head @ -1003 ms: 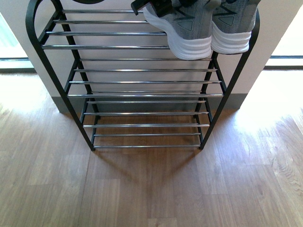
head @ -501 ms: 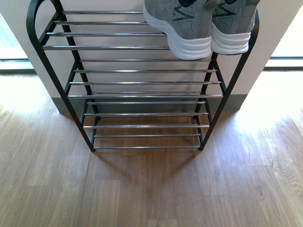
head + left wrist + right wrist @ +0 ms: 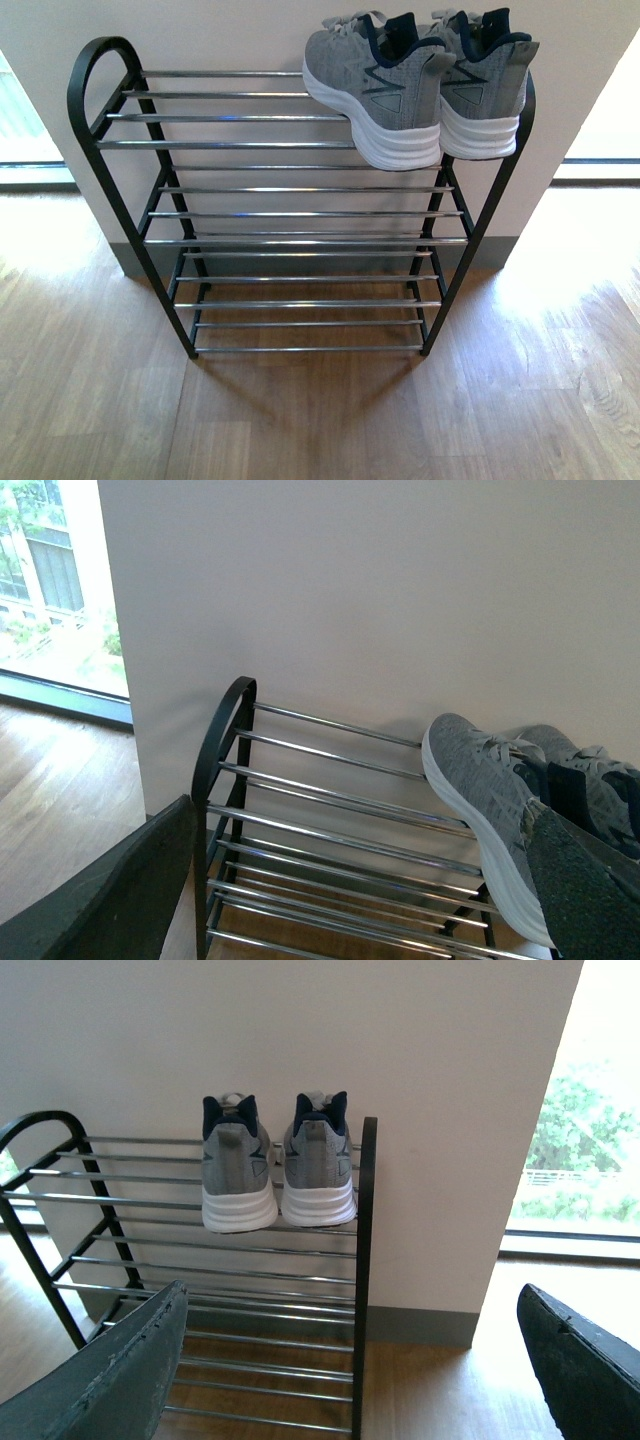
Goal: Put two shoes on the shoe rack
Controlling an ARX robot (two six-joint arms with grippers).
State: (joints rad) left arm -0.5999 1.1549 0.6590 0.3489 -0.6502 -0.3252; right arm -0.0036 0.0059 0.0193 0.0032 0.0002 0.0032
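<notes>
The robot has backed away with both jaws spread wide and empty, leaving the grey shoes [image 3: 420, 95] on the top right of the shoe rack [image 3: 230, 145], so they look placed.

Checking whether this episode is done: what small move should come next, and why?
Probably draw both arms back to rest. The two grey sneakers sit side by side on the top shelf of the shoe rack, at its right end, and the left gripper and right gripper are empty, fingers spread. No other shoe is in view.
</notes>
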